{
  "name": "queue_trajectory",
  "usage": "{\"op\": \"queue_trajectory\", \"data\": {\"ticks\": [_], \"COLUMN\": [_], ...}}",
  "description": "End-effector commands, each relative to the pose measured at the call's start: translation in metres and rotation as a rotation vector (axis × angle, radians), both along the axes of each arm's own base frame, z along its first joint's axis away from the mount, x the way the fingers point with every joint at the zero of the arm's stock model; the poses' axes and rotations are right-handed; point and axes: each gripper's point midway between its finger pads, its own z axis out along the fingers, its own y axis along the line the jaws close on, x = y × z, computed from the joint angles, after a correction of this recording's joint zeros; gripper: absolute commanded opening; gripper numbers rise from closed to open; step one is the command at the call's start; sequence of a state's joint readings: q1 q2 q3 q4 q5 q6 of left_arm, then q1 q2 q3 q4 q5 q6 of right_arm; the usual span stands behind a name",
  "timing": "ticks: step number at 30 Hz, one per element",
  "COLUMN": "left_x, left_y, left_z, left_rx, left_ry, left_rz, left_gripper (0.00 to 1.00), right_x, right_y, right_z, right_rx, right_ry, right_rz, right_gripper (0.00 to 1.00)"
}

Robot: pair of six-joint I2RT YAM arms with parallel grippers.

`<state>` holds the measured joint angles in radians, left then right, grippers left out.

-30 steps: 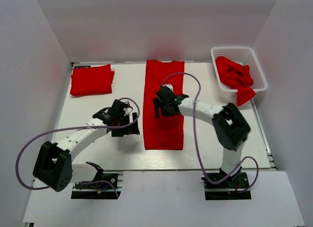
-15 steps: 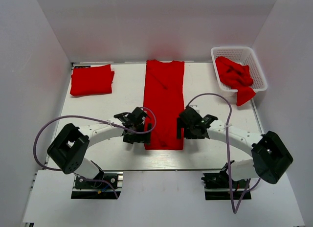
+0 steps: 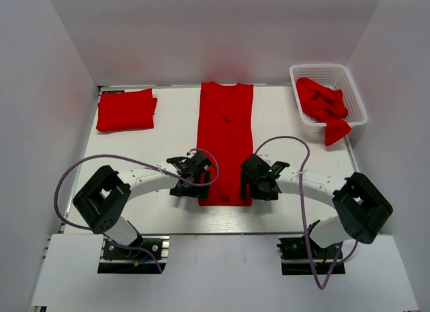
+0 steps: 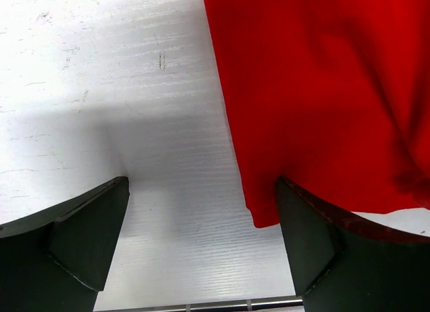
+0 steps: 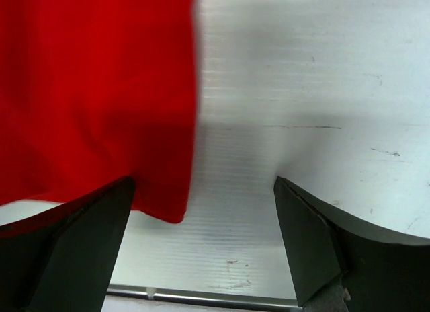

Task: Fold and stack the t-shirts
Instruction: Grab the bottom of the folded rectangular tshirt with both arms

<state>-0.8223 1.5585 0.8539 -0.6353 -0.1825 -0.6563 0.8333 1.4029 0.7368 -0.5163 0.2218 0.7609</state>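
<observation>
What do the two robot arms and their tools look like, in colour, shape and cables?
Both the left arm and the right arm have white links between chunky black joint housings. The left tool and right tool are black, each with two broad, wedge-shaped fingers. A thin greyish-purple cable loops loosely along each arm.

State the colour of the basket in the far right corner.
The basket is white; the top view shows it best.

- Shirt: red cloth, matt, soft, faintly creased.
- Table: white board, finely ridged, slight sheen, small scuffs.
- Basket: white plastic lattice.
- Left gripper: dark, smooth, matt fingers.
- Cable: smooth greyish-purple sheath.
</observation>
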Motion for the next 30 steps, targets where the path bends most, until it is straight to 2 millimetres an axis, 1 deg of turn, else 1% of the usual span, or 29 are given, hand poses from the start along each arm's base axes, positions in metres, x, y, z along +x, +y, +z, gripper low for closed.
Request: {"op": "queue_trajectory", "data": {"ticks": [1,2,4,5,6,7,8,9,10,11,12,13,14,15,16,17,20,21,23,24,25,26,27,28,29,30], "left_x": [-0.012,-0.012,-0.014,-0.013,-0.017,-0.016,-0.017,-0.018,-0.019,-0.02,-0.02,-0.022,-0.021,-0.02,-0.02,-0.018,-0.022,-0.021,-0.025,-0.029,-0.03,-0.032,-0.036,-0.036,-0.042,-0.042], "left_y": [0.012,0.012,0.011,0.01,0.006,0.004,-0.001,0.001,-0.002,-0.001,-0.005,-0.005,-0.006,-0.013,-0.013,-0.016,-0.012,-0.013,-0.012,-0.007,-0.009,-0.008,-0.005,-0.006,-0.006,-0.008], "left_z": [-0.015,-0.015,-0.017,-0.02,-0.02,-0.022,-0.022,-0.026,-0.028,-0.031,-0.03,-0.033,-0.036,-0.034,-0.034,-0.032,-0.027,-0.02,-0.014,-0.012,-0.004,-0.003,-0.001,0.002,0.004,0.007], "left_rx": [0.078,0.078,0.087,0.084,0.075,0.076,0.06,0.074,0.08,0.088,0.087,0.088,0.093,0.072,0.074,0.068,0.075,0.061,0.038,0.041,0.013,0.007,0.009,-0.003,-0.018,-0.033], "left_ry": [0.035,0.035,0.043,0.04,0.049,0.047,0.044,0.054,0.058,0.065,0.064,0.077,0.077,0.071,0.07,0.064,0.074,0.062,0.063,0.066,0.06,0.059,0.076,0.069,0.085,0.087], "left_rz": [0.013,0.013,0.004,0.004,-0.012,-0.02,-0.033,-0.042,-0.051,-0.051,-0.062,-0.064,-0.074,-0.086,-0.094,-0.095,-0.083,-0.083,-0.059,-0.059,-0.048,-0.038,-0.041,-0.032,-0.038,-0.03], "left_gripper": [1.0,1.0,1.0,0.94,0.9,0.85,0.75,0.7,0.65,0.52,0.46,0.39,0.31,0.15,0.05,0.0,0.0,0.0,0.0,0.0,0.0,0.0,0.0,0.0,0.0,0.0], "right_x": [0.002,0.001,-0.005,-0.006,-0.007,-0.008,-0.007,-0.007,-0.007,-0.01,-0.011,-0.012,-0.013,-0.014,-0.014,-0.015,-0.016,-0.017,-0.023,-0.022,-0.025,-0.028,-0.029,-0.032,-0.035,-0.033], "right_y": [-0.005,-0.008,-0.014,-0.016,-0.016,-0.015,-0.012,-0.009,-0.01,-0.004,-0.002,0.0,0.004,0.006,0.005,0.003,0.004,0.005,0.001,0.001,-0.003,-0.008,-0.008,-0.009,-0.011,-0.012], "right_z": [-0.005,-0.003,-0.01,-0.012,-0.014,-0.015,-0.015,-0.014,-0.015,-0.015,-0.015,-0.013,-0.012,-0.012,-0.01,-0.009,-0.005,-0.002,-0.003,0.002,0.001,0.0,0.005,0.006,0.007,0.011], "right_rx": [-0.068,-0.091,-0.13,-0.136,-0.134,-0.134,-0.121,-0.116,-0.117,-0.094,-0.085,-0.071,-0.049,-0.039,-0.042,-0.047,-0.029,-0.014,-0.018,-0.005,-0.015,-0.027,-0.009,-0.002,0.002,0.004], "right_ry": [0.009,0.011,0.035,0.039,0.042,0.041,0.044,0.044,0.051,0.069,0.076,0.077,0.084,0.088,0.083,0.087,0.087,0.086,0.101,0.089,0.092,0.1,0.09,0.095,0.097,0.082], "right_rz": [-0.063,-0.066,-0.077,-0.079,-0.078,-0.069,-0.065,-0.056,-0.053,-0.04,-0.032,-0.022,-0.018,-0.017,-0.014,-0.018,-0.021,-0.026,-0.031,-0.035,-0.043,-0.045,-0.045,-0.046,-0.046,-0.05], "right_gripper": [0.9,0.9,0.9,0.9,0.83,0.78,0.69,0.46,0.43,0.39,0.34,0.27,0.2,0.12,0.0,0.0,0.0,0.0,0.0,0.0,0.0,0.0,0.0,0.0,0.0,0.0]}}
